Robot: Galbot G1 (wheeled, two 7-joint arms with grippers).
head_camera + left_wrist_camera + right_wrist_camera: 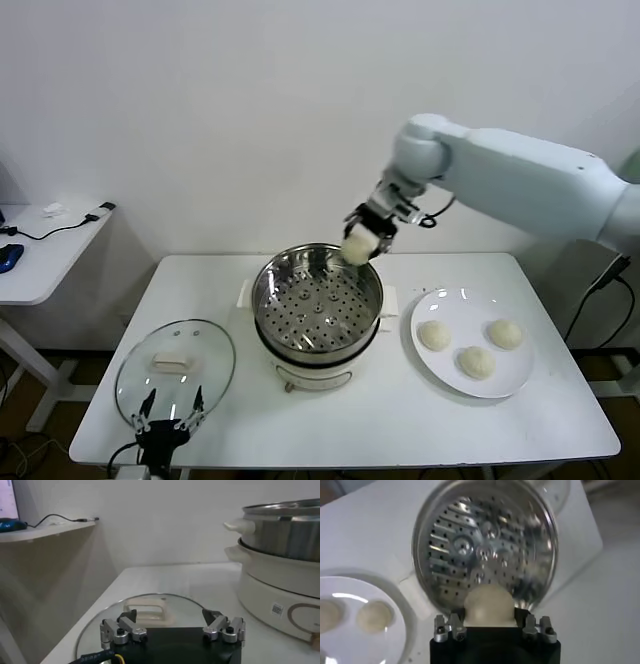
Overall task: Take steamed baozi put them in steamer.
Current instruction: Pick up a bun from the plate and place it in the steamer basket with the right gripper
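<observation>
First bun carried over the steamer, not yet set down.

One bun (356,249) was clenched in the right end effector (362,240), hanging just above the steamer (318,305) rim at about 1 o'clock of the pot; the perforated tray (480,555) below held nothing. The step in hand looked like the placing: the next move likely called for lowering toward the tray and letting go. Three more buns (476,347) lay on the plate (520,382) at the steamer's 3 o'clock. The left end effector (168,410), fingers spread and grasping nothing, waited over the glass lid (135,375) at 8 o'clock on the table (400,420).
</observation>
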